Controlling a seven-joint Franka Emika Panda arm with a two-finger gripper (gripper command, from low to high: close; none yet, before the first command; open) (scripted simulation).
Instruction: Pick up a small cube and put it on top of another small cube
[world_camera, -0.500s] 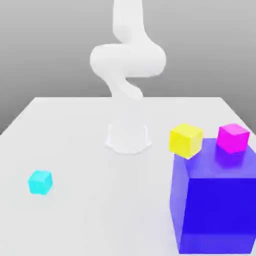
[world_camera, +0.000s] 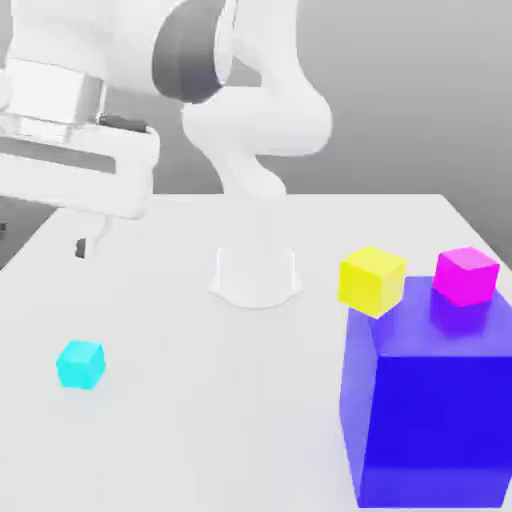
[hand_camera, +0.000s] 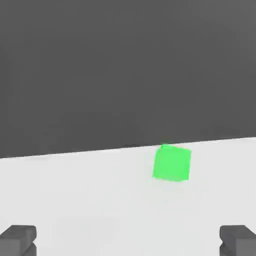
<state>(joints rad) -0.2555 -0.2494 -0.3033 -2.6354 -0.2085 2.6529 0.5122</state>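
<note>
The small cyan cube (world_camera: 80, 364) lies on the white table (world_camera: 200, 420) toward the exterior view's left, near the front. My gripper (world_camera: 45, 238) hangs high above the table at the exterior view's upper left, well above and behind the cyan cube. In the hand view the gripper (hand_camera: 128, 242) is open: its two dark fingertips (hand_camera: 17, 240) stand far apart with nothing between them. A small green cube (hand_camera: 171, 162) sits ahead of the hand, close to the table's far edge.
A large blue block (world_camera: 430, 400) stands at the exterior view's front right with a magenta cube (world_camera: 466, 276) on top. A yellow cube (world_camera: 371, 281) sits at its back left corner. The arm's white base (world_camera: 257, 275) stands mid-table.
The arm's hand has swung into the exterior view at the upper left, where before just the base and lower links showed. None of the cubes has moved.
</note>
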